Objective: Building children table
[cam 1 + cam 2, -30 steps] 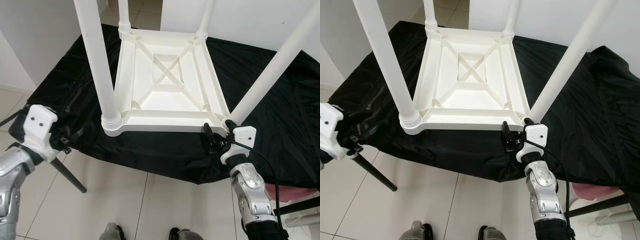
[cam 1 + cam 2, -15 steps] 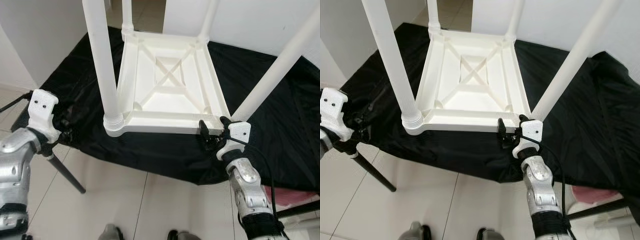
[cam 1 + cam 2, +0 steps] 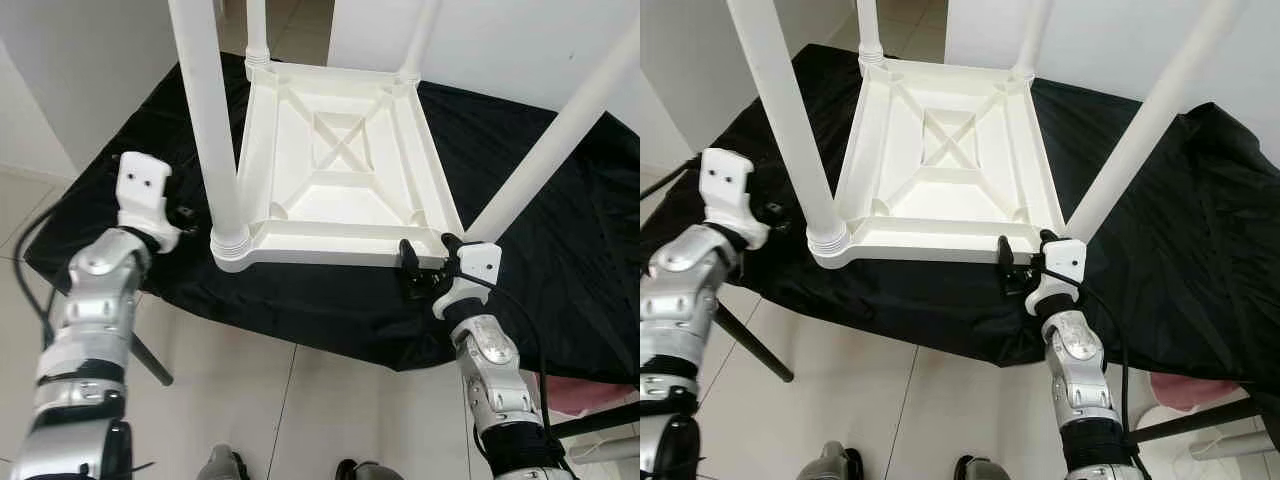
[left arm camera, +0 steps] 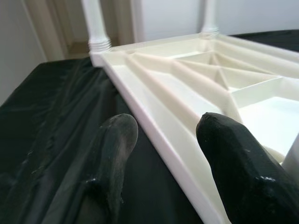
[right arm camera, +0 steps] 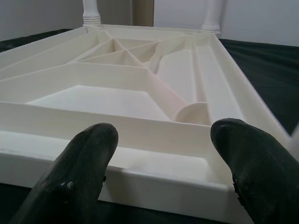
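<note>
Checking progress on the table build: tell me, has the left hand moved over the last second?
Yes. The left hand has come in from the black cloth's near corner toward the white table's near left leg.

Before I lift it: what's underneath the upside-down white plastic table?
The upside-down white plastic table lies on a crumpled black cloth draped over a support. Thin dark legs show below; the support's top and the tabletop's face are covered.
</note>
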Robot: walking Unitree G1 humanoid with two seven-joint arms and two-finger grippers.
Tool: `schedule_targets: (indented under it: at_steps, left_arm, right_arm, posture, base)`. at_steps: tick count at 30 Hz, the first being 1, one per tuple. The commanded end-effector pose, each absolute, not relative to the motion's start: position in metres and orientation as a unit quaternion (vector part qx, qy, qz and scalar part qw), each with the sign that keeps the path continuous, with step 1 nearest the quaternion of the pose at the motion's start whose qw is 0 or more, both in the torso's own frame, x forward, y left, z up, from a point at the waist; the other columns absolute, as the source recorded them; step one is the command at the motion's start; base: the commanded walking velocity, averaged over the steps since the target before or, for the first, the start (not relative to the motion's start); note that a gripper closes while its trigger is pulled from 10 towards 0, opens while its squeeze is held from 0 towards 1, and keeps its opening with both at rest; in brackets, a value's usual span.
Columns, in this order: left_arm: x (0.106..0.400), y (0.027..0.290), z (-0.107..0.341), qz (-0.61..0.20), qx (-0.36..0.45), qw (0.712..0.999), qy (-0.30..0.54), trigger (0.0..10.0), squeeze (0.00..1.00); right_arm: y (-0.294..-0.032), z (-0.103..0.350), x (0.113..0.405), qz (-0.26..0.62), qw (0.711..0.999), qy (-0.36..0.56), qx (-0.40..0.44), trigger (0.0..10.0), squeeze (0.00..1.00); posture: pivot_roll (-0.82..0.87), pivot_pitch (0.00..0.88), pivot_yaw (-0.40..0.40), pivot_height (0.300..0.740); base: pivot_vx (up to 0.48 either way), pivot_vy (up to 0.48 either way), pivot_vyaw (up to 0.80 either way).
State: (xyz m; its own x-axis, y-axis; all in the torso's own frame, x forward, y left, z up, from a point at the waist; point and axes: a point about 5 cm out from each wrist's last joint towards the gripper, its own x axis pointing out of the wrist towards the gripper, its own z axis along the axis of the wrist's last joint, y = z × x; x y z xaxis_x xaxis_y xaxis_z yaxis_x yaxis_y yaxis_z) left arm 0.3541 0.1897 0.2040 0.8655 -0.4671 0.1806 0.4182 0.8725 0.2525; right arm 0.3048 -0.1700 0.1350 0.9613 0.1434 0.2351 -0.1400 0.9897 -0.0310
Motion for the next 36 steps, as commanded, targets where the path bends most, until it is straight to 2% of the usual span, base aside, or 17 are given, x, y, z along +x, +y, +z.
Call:
schedule_targets:
  at_steps: [1, 11, 14, 16, 20, 22, 23, 26, 27, 36]
  left_arm:
    - [0.352, 0.18, 0.2, -0.251, 0.119, 0.953, -0.118, 10.0, 0.0]
    - [0.342, 0.146, 0.188, -0.298, 0.097, 0.942, -0.123, 10.0, 0.0]
    - [0.332, 0.124, 0.182, -0.333, 0.07, 0.932, -0.124, 10.0, 0.0]
    - [0.332, 0.124, 0.182, -0.333, 0.07, 0.932, -0.124, 10.0, 0.0]
    - [0.319, 0.094, 0.177, -0.374, 0.04, 0.918, -0.124, 10.0, 0.0]
    - [0.319, 0.094, 0.177, -0.374, 0.04, 0.918, -0.124, 10.0, 0.0]
    - [0.314, 0.081, 0.176, -0.391, 0.028, 0.911, -0.126, 10.0, 0.0]
    - [0.31, 0.069, 0.176, -0.406, 0.016, 0.905, -0.127, 10.0, 0.0]
    - [0.303, 0.051, 0.178, -0.425, 0.003, 0.896, -0.131, 10.0, 0.0]
    - [0.294, 0.046, 0.175, -0.445, 0.006, 0.887, -0.124, 10.0, 0.0]
  right_arm:
    - [-0.171, 0.13, 0.303, 0.069, 0.991, -0.112, -0.006, 10.0, 0.0]
    - [-0.169, 0.126, 0.303, 0.067, 0.992, -0.103, -0.007, 10.0, 0.0]
    - [-0.173, 0.121, 0.304, 0.036, 0.995, -0.091, -0.014, 10.0, 0.0]
    - [-0.173, 0.121, 0.304, 0.036, 0.995, -0.091, -0.014, 10.0, 0.0]
    - [-0.174, 0.117, 0.302, 0.01, 0.996, -0.083, -0.017, 10.0, 0.0]
    - [-0.174, 0.117, 0.302, 0.01, 0.996, -0.083, -0.017, 10.0, 0.0]
    - [-0.172, 0.116, 0.301, 0.006, 0.996, -0.083, -0.017, 10.0, 0.0]
    - [-0.173, 0.116, 0.299, -0.007, 0.996, -0.085, -0.016, 10.0, 0.0]
    - [-0.18, 0.12, 0.297, -0.054, 0.993, -0.103, -0.016, 10.0, 0.0]
    - [-0.192, 0.116, 0.289, -0.145, 0.984, -0.105, -0.01, 10.0, 0.0]
  posture:
    - [0.01, 0.105, -0.043, 0.74]
    - [0.01, 0.109, -0.054, 0.74]
    - [0.02, 0.11, -0.062, 0.74]
    - [0.02, 0.11, -0.062, 0.74]
    - [0.02, 0.109, -0.062, 0.74]
    - [0.02, 0.109, -0.062, 0.74]
    - [0.02, 0.109, -0.062, 0.74]
    - [0.02, 0.108, -0.057, 0.74]
    - [0.02, 0.105, -0.056, 0.74]
    - [0.01, 0.095, -0.045, 0.74]
  base:
    - [0.0, 0.0, 0.0]
    - [0.0, 0.0, 0.0]
    - [0.0, 0.0, 0.0]
    - [0.0, 0.0, 0.0]
    - [0.0, 0.0, 0.0]
    - [0.0, 0.0, 0.0]
    - [0.0, 0.0, 0.0]
    - [0.0, 0.0, 0.0]
    - [0.0, 0.0, 0.0]
    - [0.0, 0.0, 0.0]
